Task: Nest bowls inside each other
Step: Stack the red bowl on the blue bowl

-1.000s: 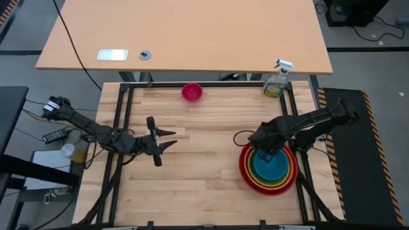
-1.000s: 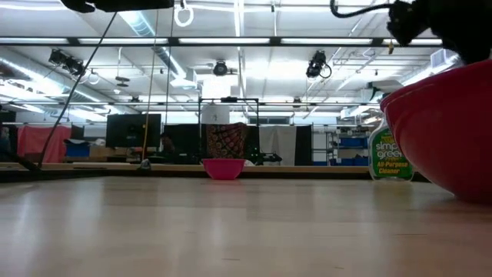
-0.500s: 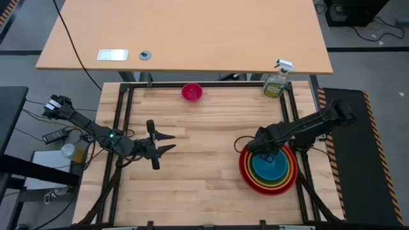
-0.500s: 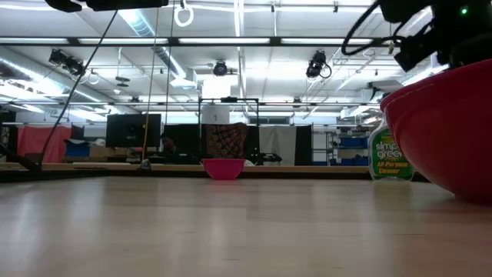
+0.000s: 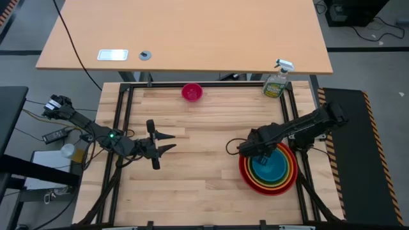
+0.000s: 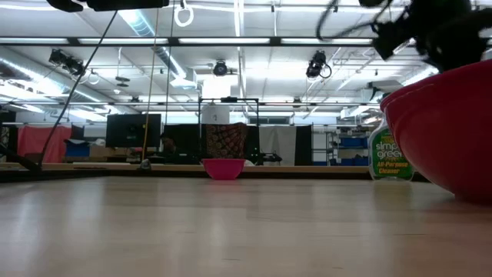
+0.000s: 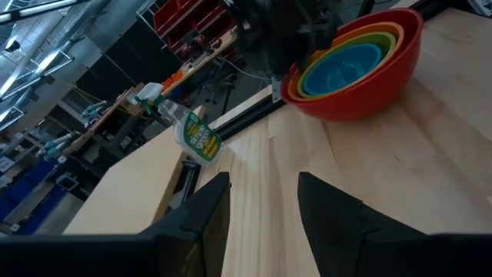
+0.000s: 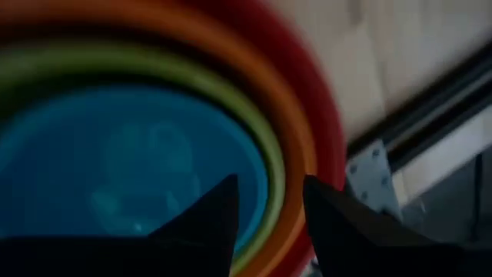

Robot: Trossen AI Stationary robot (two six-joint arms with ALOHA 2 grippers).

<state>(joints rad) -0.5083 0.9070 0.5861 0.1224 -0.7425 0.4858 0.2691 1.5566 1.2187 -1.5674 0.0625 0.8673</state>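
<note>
Four bowls sit nested at the table's right: red [image 5: 245,172] outermost, then orange [image 5: 291,171], lime green [image 5: 285,168] and blue [image 5: 273,169] innermost. They also show in the left wrist view [image 7: 350,65], and the red wall shows in the low view [image 6: 450,127]. A small pink bowl [image 5: 192,92] stands alone, upright, near the far edge [image 6: 224,168]. My right gripper [image 5: 257,155] points steeply down over the stack's far-left part, open, its fingers [image 8: 207,223] above the blue bowl [image 8: 115,169] and the green rim. My left gripper [image 5: 167,142] hangs open over the table's left middle, holding nothing [image 7: 261,208].
A green spray bottle [image 5: 277,82] stands at the far right corner, also seen in the low view [image 6: 388,154] and the left wrist view [image 7: 192,132]. A black metal frame [image 5: 121,115] borders the wooden table. Bare wood lies between the two grippers.
My right gripper has shifted a little toward the table's left edge and sunk lower over the nested bowls, tipping as it went. The bowls have stayed where they were.
</note>
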